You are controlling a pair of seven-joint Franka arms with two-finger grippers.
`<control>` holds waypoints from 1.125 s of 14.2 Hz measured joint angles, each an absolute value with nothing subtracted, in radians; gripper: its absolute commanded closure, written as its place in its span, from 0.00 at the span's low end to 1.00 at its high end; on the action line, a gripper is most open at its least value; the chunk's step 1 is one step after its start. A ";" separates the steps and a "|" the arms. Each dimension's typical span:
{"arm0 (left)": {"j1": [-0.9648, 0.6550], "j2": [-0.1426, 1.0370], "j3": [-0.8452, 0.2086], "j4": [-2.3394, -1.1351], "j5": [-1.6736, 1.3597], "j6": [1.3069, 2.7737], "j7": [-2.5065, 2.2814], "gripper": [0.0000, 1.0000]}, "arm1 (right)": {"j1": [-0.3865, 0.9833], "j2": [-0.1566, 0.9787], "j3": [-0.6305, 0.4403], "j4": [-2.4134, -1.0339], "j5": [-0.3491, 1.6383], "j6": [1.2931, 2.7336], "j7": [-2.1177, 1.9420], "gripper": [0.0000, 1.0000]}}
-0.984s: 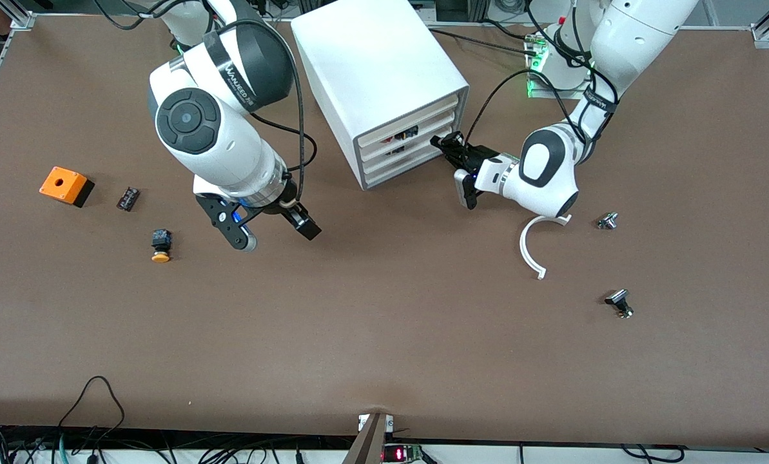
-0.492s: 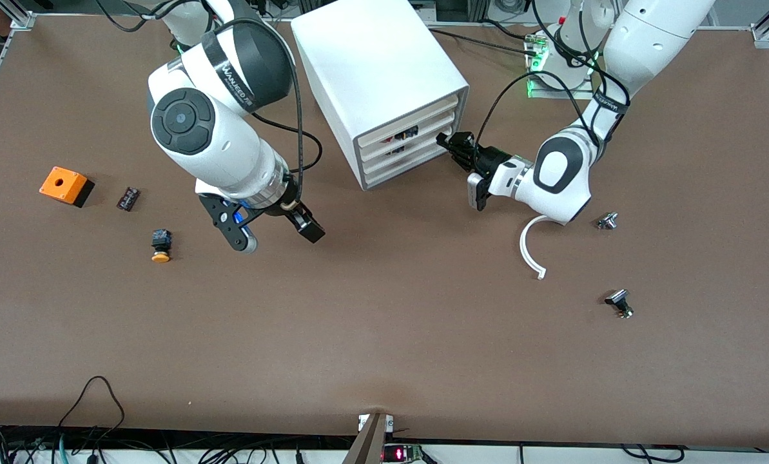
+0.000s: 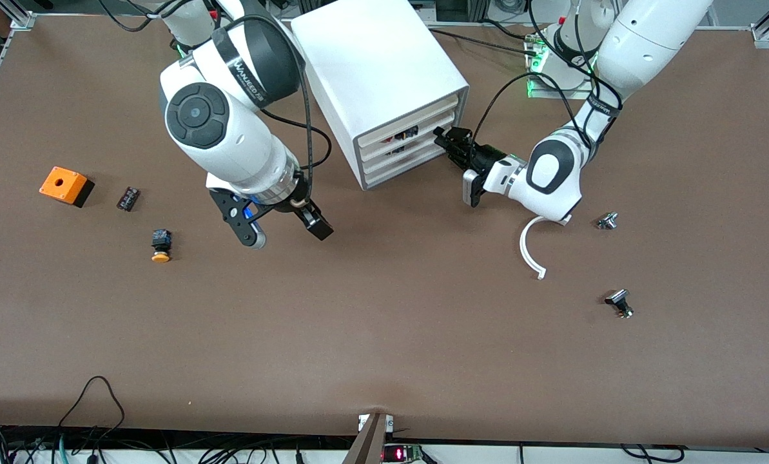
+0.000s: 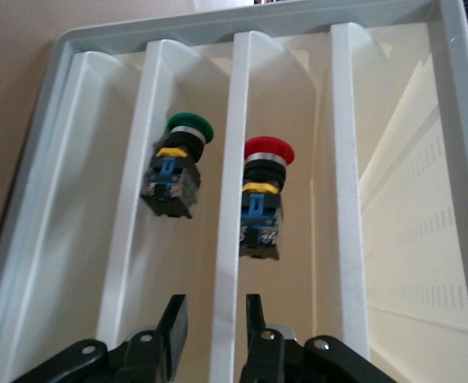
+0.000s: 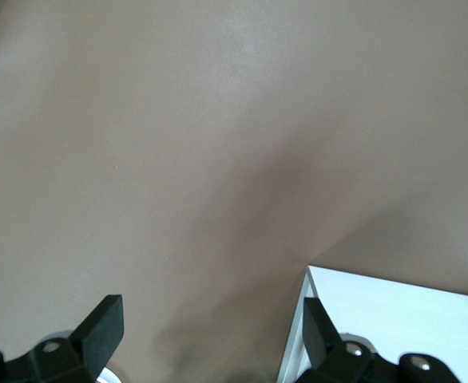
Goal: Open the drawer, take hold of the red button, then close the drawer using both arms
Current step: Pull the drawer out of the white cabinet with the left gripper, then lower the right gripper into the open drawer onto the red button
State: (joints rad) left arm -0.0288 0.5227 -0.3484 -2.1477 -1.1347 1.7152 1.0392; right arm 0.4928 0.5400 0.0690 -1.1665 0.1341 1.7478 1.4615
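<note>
The white cabinet [image 3: 371,64] stands at the back of the table, between the arms. Its second-highest drawer [image 3: 426,136] is pushed in; in the left wrist view its cream front edge [image 4: 232,159] runs between my fingers. The red-capped button [image 4: 262,191] lies in that drawer, and a bit of red shows in the front view [image 3: 400,136]. My left gripper [image 3: 445,138] [image 4: 214,315] is open at the drawer front, one finger on each side of its edge. My right gripper [image 3: 286,231] [image 5: 210,335] is open and empty over bare table beside the cabinet.
A green-capped button [image 4: 178,171] lies in the drawer below. The orange box [image 3: 66,185], a small black part [image 3: 127,198] and the yellow-capped button [image 3: 160,246] lie toward the right arm's end. A white curved piece [image 3: 527,258] and two metal parts [image 3: 608,221] [image 3: 619,303] lie toward the left arm's end.
My left gripper has opened partway at the cabinet's front and now straddles the second drawer's edge. My right gripper has shifted a little toward the cabinet, still open.
</note>
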 measured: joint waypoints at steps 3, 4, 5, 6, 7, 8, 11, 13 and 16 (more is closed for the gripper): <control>-0.032 0.523 -0.399 -2.185 -1.200 1.763 1.048 0.64 | 0.501 0.546 0.069 -1.166 0.134 1.760 1.482 0.01; -0.032 0.523 -0.409 -2.191 -1.202 1.776 1.049 0.88 | 0.501 0.548 0.069 -1.166 0.134 1.762 1.484 0.01; -0.033 0.523 -0.413 -2.196 -1.202 1.781 1.051 1.00 | 0.501 0.548 0.069 -1.166 0.134 1.764 1.485 0.01; -0.032 0.523 -0.414 -2.198 -1.202 1.782 1.057 1.00 | 0.501 0.548 0.069 -1.166 0.134 1.765 1.486 0.01; -0.031 0.523 -0.414 -2.199 -1.202 1.784 1.065 1.00 | 0.501 0.549 0.069 -1.166 0.134 1.766 1.487 0.01; -0.030 0.522 -0.414 -2.199 -1.202 1.785 1.069 1.00 | 0.501 0.549 0.069 -1.166 0.134 1.766 1.487 0.01; -0.026 0.522 -0.413 -2.198 -1.201 1.785 1.071 1.00 | 0.501 0.549 0.068 -1.166 0.134 1.767 1.488 0.01; -0.019 0.520 -0.405 -2.180 -1.182 1.785 1.071 1.00 | 0.501 0.549 0.068 -1.165 0.134 1.767 1.488 0.01; 0.008 0.524 -0.388 -2.101 -1.089 1.785 1.014 1.00 | 0.504 0.550 0.069 -1.157 0.134 1.770 1.501 0.01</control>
State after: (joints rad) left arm 0.0080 0.5243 -0.3883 -2.1010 -1.0889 1.7848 1.0138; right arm 0.5037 0.5501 0.0688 -1.1573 0.1343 1.7696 1.5015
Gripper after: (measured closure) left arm 0.903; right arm 0.004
